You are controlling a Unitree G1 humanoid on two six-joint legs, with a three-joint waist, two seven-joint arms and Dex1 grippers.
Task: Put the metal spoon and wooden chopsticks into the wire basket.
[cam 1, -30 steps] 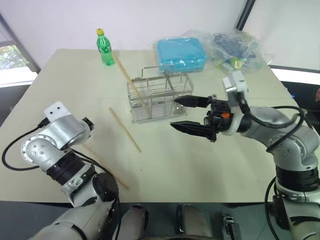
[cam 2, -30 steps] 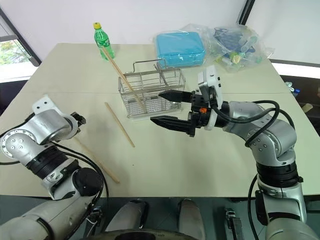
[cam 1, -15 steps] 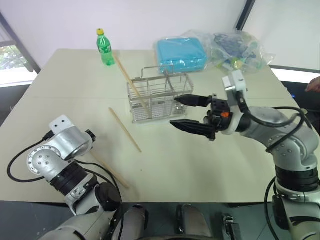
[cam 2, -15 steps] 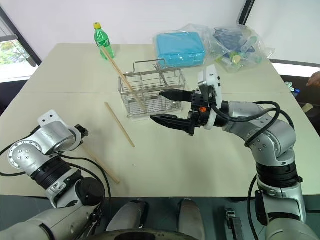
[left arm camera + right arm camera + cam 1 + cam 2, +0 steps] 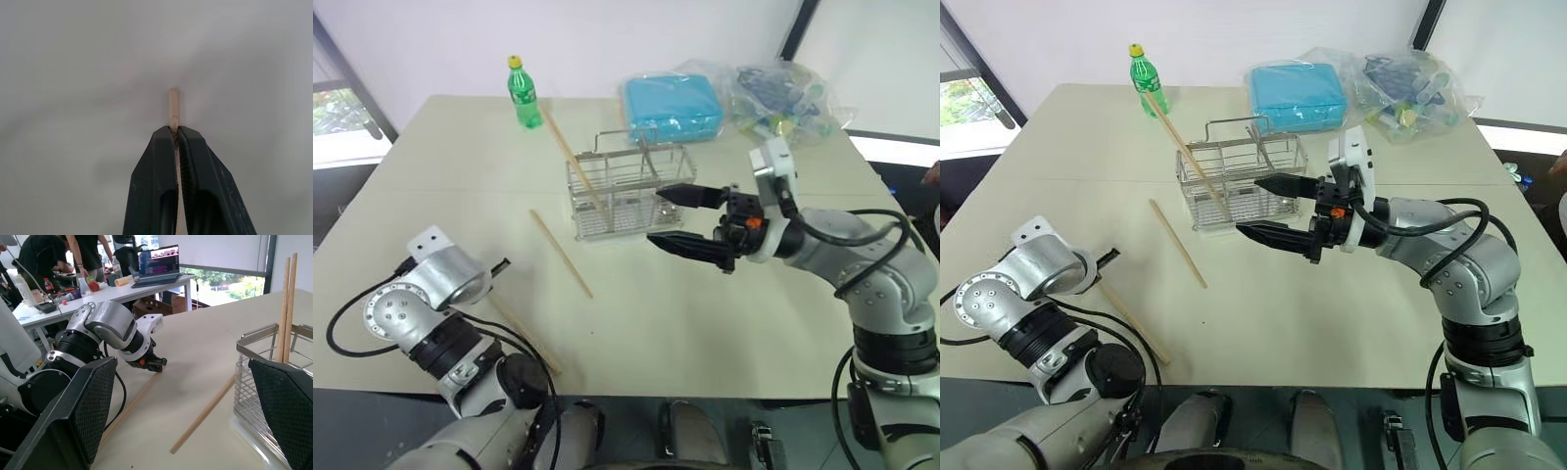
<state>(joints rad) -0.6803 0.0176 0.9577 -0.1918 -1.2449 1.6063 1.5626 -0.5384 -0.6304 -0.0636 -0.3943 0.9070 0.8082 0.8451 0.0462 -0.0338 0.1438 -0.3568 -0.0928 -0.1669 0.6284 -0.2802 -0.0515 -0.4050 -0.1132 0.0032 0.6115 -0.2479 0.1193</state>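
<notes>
The wire basket (image 5: 628, 191) stands mid-table with two wooden chopsticks (image 5: 573, 162) leaning out of its left end. A thin grey rod (image 5: 643, 157) also stands in it; I cannot tell whether it is the metal spoon. A third chopstick (image 5: 561, 253) lies flat left of the basket. A fourth chopstick (image 5: 527, 335) lies near the front left, and my left gripper (image 5: 176, 129) is shut on its far end (image 5: 173, 105). My right gripper (image 5: 671, 217) hovers open just right of the basket's front, holding nothing.
A green bottle (image 5: 521, 93) stands at the table's back left. A blue box (image 5: 671, 106) and a plastic bag of items (image 5: 773, 93) sit at the back. People and desks (image 5: 122, 279) show beyond the table's left side.
My left gripper sank toward the table, then closed on the end of the nearest chopstick. The right arm has kept still.
</notes>
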